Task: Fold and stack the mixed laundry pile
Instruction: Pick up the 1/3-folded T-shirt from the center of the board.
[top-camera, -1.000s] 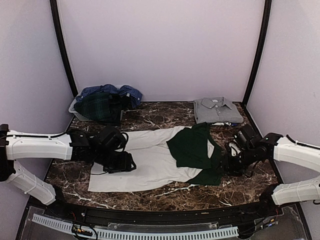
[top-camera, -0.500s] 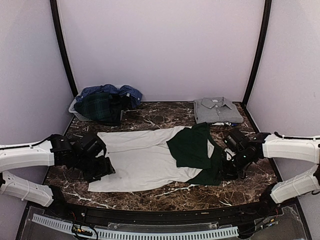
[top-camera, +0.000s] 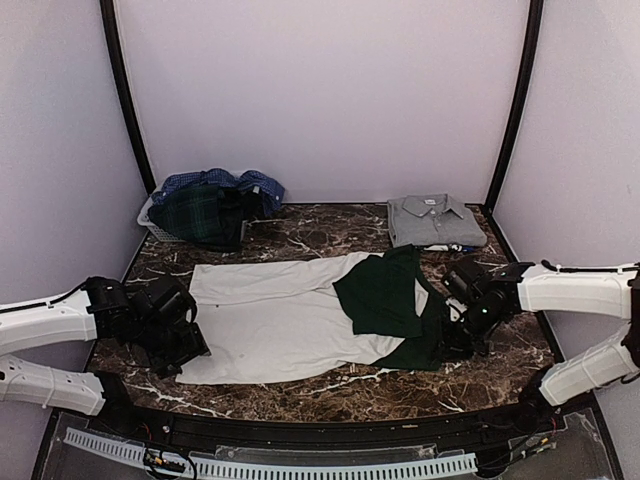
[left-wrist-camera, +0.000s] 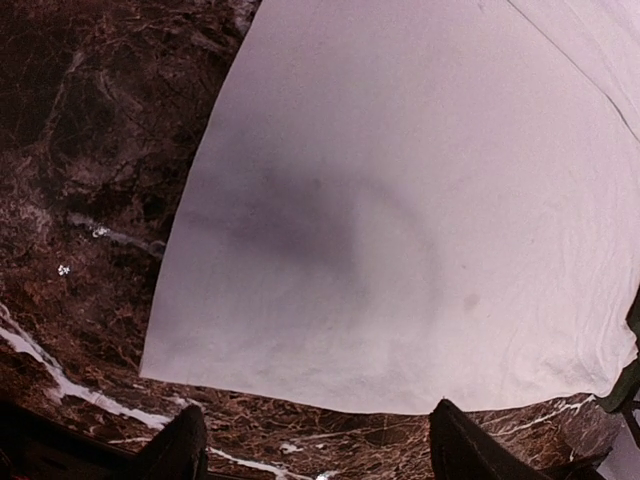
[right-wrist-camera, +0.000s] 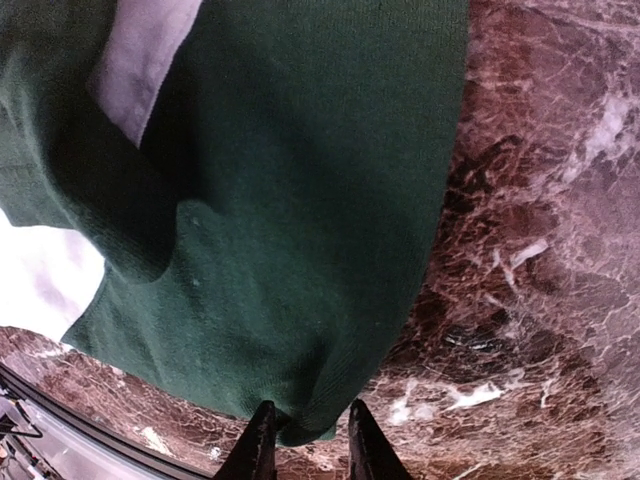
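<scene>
Jaws at left gaping and empty, hangs over near hem corner of white tee spread on bench; jaws at right narrowed about dark green sleeve cuff, grip unclear, looks set for folding inward.

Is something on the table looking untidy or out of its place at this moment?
Yes. The white tee lies flat, but its dark green sleeves are bunched unevenly over its right end. At the back left, shirts spill over the rim of the basket.
</scene>
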